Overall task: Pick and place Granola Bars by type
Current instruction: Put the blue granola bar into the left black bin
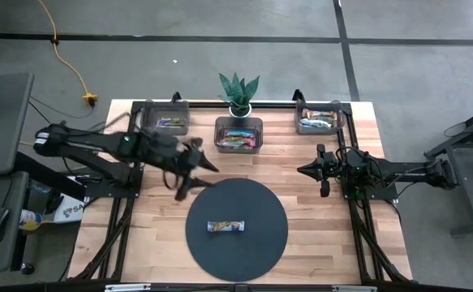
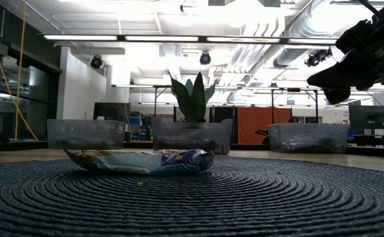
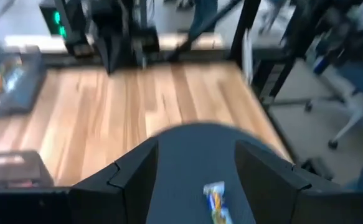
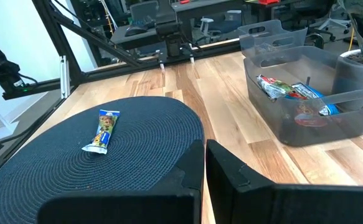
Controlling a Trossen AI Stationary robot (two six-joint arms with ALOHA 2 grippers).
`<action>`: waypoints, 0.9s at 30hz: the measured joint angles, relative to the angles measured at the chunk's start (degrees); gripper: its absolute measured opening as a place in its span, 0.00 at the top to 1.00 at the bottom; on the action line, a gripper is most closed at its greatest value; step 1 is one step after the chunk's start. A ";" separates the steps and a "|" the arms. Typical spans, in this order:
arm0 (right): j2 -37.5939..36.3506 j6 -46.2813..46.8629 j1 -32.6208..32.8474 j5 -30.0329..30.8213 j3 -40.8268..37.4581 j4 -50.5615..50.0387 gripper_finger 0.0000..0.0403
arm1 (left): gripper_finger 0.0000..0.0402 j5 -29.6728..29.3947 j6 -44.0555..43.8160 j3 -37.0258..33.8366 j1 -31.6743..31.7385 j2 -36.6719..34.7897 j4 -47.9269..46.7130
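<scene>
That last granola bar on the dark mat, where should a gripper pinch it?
Likely across the middle of the granola bar, from straight above. It lies flat with its long side crosswise on the mat, so fingers can close over its narrow width.

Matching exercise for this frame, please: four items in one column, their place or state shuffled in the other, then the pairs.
1. granola bar
2. left gripper
3. right gripper
4. potted plant

A. jaws shut, right of the mat
B. behind the middle bin
C. lying alone on the round mat
D. jaws open, above the mat's rear-left edge

Pairs: 1-C, 2-D, 3-A, 4-B
</scene>
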 joint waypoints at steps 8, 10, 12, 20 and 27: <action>-0.02 0.00 0.00 0.00 0.00 -0.04 1.00 | 0.48 -4.49 -5.01 0.00 -5.93 10.75 -2.19; 0.04 0.00 0.00 0.00 0.02 0.05 1.00 | 0.48 -4.48 -6.26 -0.02 -6.61 13.29 -3.88; -0.03 0.00 0.00 0.00 0.02 -0.04 1.00 | 0.48 -4.48 -7.65 -0.02 -7.24 15.77 -4.40; 0.00 0.00 0.00 0.00 0.02 0.00 1.00 | 0.48 -2.72 -11.98 -0.04 -8.97 23.36 -3.43; 0.00 0.00 -0.01 0.00 0.03 0.00 1.00 | 0.48 -2.02 -16.63 -0.02 -8.98 27.68 -0.28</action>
